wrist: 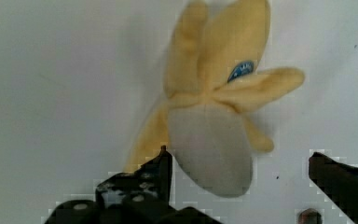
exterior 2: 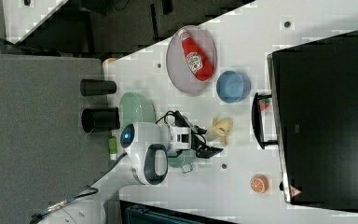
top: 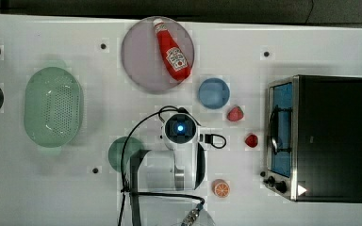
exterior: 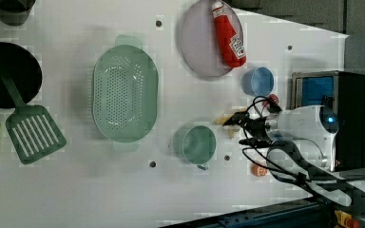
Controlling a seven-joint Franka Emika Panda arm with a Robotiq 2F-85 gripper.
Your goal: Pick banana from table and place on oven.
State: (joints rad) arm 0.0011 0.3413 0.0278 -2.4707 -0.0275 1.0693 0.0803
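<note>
Your gripper (wrist: 237,168) hung over the banana (wrist: 214,116) with fingers (wrist: 154,179) spread wide, one on each side, nothing held; the banana lay on the table (exterior 2: 242,154) near the oven (exterior 2: 326,116).

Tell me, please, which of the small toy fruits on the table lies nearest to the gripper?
The banana, pale yellow with splayed peel strips, lies right by the open gripper. The orange slice and the red pieces lie farther off.

Pale yellow banana (wrist: 214,107) with a blue sticker; white table (top: 99,197); black-topped oven (top: 332,136), blue glass.
</note>
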